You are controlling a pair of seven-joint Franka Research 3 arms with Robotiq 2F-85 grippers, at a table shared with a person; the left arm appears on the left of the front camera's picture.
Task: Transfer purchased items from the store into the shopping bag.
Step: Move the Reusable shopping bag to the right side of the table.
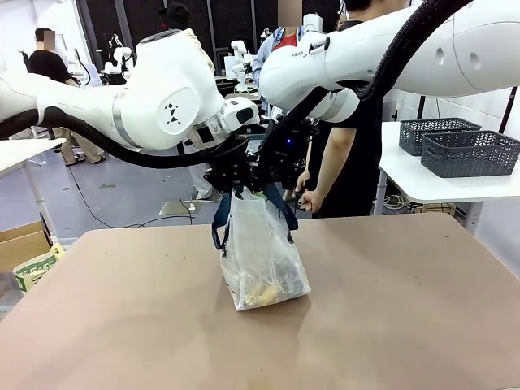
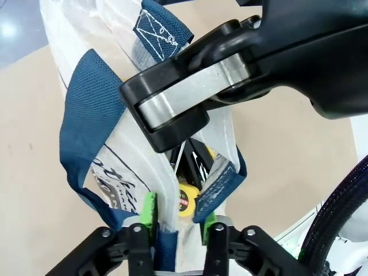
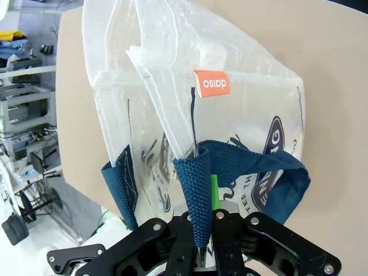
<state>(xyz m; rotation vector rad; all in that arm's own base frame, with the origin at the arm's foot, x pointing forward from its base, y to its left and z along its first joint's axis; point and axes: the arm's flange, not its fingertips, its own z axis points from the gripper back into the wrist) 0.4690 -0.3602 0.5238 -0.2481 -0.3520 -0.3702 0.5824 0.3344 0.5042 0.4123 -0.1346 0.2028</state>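
Bag: shopping bag stands mid-tabletop.
Left gripper: pads straddle bag rim, narrowly spread.
Right gripper: pinches navy strap handle.

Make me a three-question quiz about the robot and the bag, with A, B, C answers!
1. Where does the shopping bag stand?
A. on the brown table
B. on the floor
C. inside a grey basket

2. What colour are the bag's strap handles?
A. red
B. navy blue
C. green

3. What is the right tool doing?
A. hanging open, far from the bag
B. holding a cup
C. shut on a strap handle

Answers:
1 A, the front view shows the bag's bottom resting on the tabletop.
2 B, the right wrist view shows dark blue woven straps.
3 C, the right wrist view shows a folded strap pinched between that tool's fingers.
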